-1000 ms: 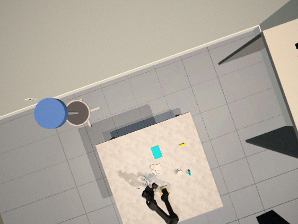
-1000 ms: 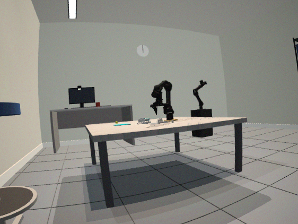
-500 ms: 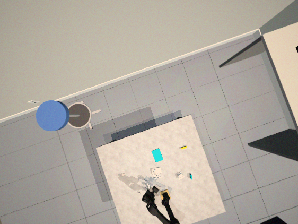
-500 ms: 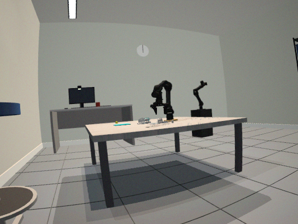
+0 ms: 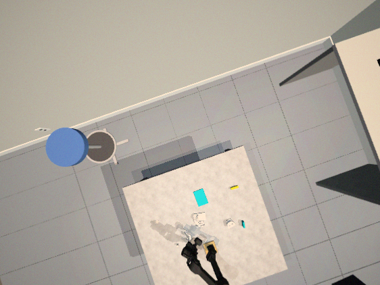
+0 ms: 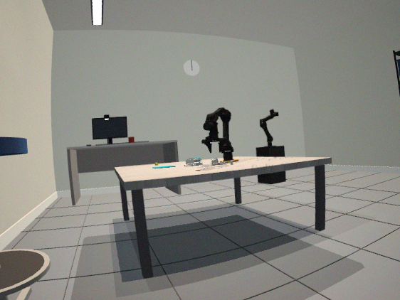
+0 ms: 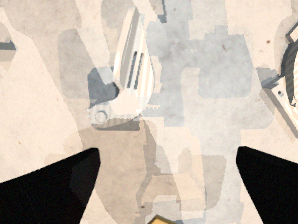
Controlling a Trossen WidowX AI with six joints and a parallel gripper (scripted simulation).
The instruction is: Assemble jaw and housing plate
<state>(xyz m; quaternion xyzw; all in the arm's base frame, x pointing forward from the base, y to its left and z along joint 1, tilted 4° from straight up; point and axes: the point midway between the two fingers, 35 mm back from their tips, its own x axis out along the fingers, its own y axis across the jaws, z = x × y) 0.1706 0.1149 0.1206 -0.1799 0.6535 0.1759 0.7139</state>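
Note:
My gripper (image 5: pixel 190 244) (image 6: pixel 215 151) (image 7: pixel 169 156) is open above the table, its black fingertips wide apart with nothing between them. A loose white jaw (image 7: pixel 144 85) (image 5: pixel 187 236) with slots and small gear teeth lies ahead of the fingertips, left of centre in the wrist view. A white assembly (image 5: pixel 199 219) sits farther up the table; part of it seems to show at the wrist view's right edge. Its pins and seated jaw are too small to make out. I cannot tell which part is the housing plate.
A cyan rectangle (image 5: pixel 201 197) (image 6: pixel 164 167) lies beyond the white assembly. A small white part (image 5: pixel 230 223) and a teal piece (image 5: pixel 243 224) lie to the right, a yellow block (image 5: pixel 234 187) farther up. The arm's base stands on a tan plate (image 5: pixel 206 246).

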